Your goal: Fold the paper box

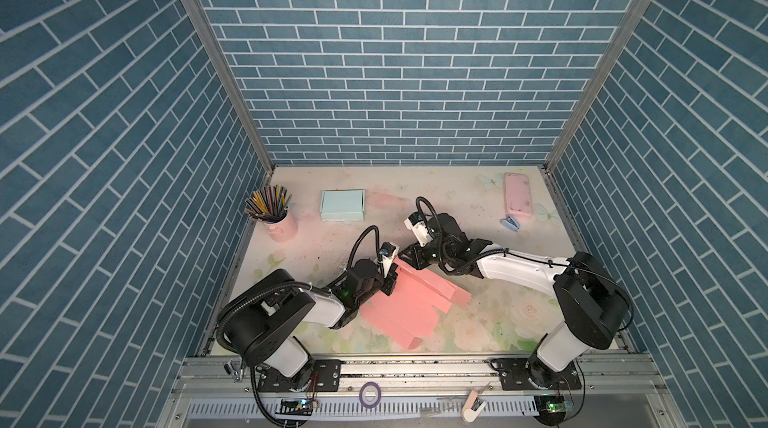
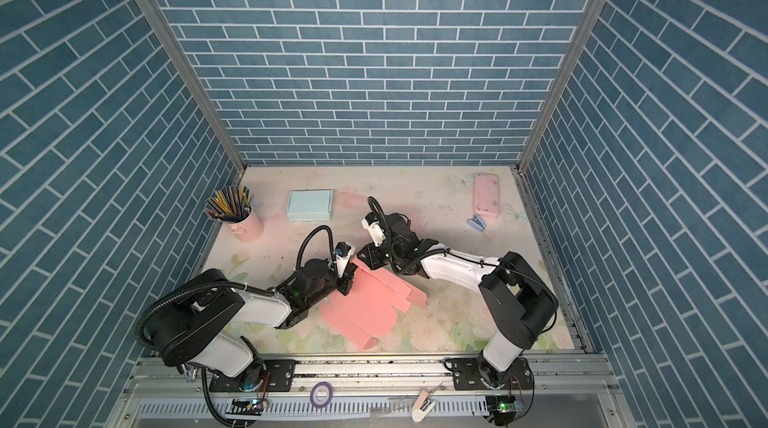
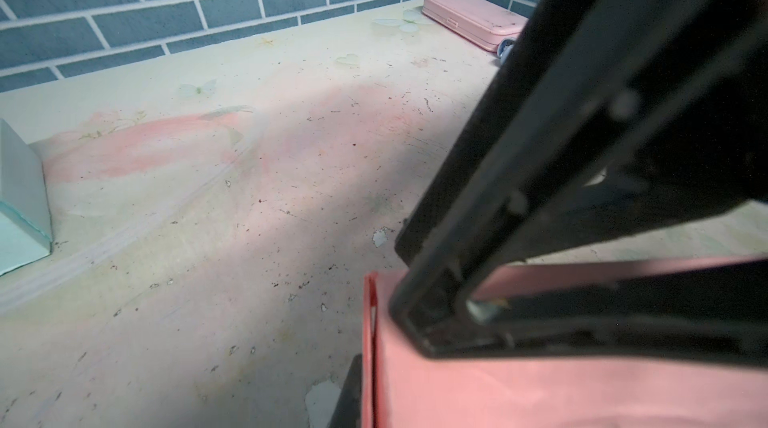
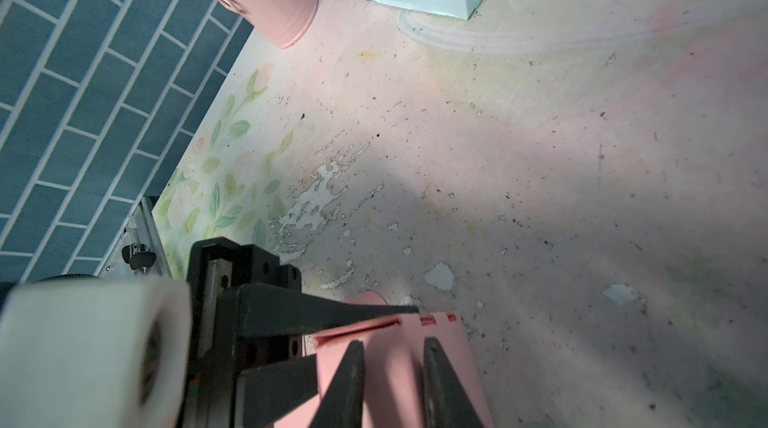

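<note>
In both top views the left arm (image 1: 322,309) rises from its base at the lower left. Its white forearm lies low and points toward the middle of the frame. The left gripper (image 1: 390,280) is clenched on a raised flap at the upper left of the pink paper box (image 1: 399,315). The right arm (image 1: 519,272) stands at the lower right, elbow high, with its white forearm stretched leftward. Its wrist bends down so the right gripper (image 1: 409,258) meets the box's upper corner. In the right wrist view its black fingers (image 4: 351,367) stand a little apart with pink card showing between them; whether they pinch it I cannot tell.

The box is a die-cut sheet of matte salmon-pink card, low in the middle of the frame between the two arms. It lies mostly flat, with one long strip folded up along its upper right edge. Small red marks (image 4: 428,319) beside a slot are too blurred to read.

The table (image 1: 478,322) carries a pale floral print, scuffed and chipped white in spots. At the upper left a pink metal bucket (image 1: 284,228) holds coloured pencils (image 1: 266,201), with a mint-green folded box (image 1: 342,205) near it. At the upper right lies a pink rounded case (image 1: 518,201).
</note>
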